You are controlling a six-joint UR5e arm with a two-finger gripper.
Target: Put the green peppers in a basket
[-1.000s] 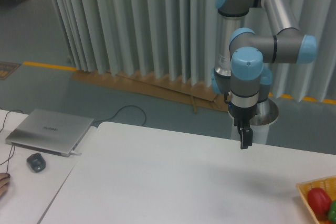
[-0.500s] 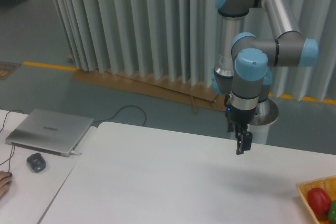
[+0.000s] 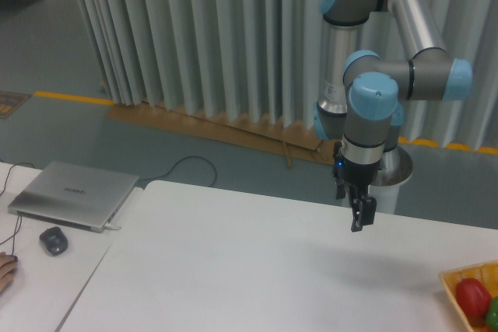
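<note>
Your end effector (image 3: pixel 358 215) hung in the air above the white tabletop (image 3: pixel 257 270), pointing down, well to the left of the basket (image 3: pixel 469 295) and higher than it. Its two fingers (image 3: pixel 357 221) were seen almost edge-on, so you could not tell for certain whether there was any gap between them. Nothing was held between them and they touched nothing; only a faint shadow lay on the tabletop below and to the right of them.

The basket sat at the right edge of the view, on the near right corner of the tabletop, with only its orange-yellow left rim showing. The green pepper (image 3: pixel 492 312) lay inside the basket, cut off by the edge of the view so that you saw only a sliver of it. Just left of it, touching or nearly so, the red pepper (image 3: pixel 472 298) lay in the basket too.

Far to the left of the basket, a closed silver laptop (image 3: pixel 71 193) rested on a neighbouring surface, with a dark mouse (image 3: pixel 53 240) just in front of it.
</note>
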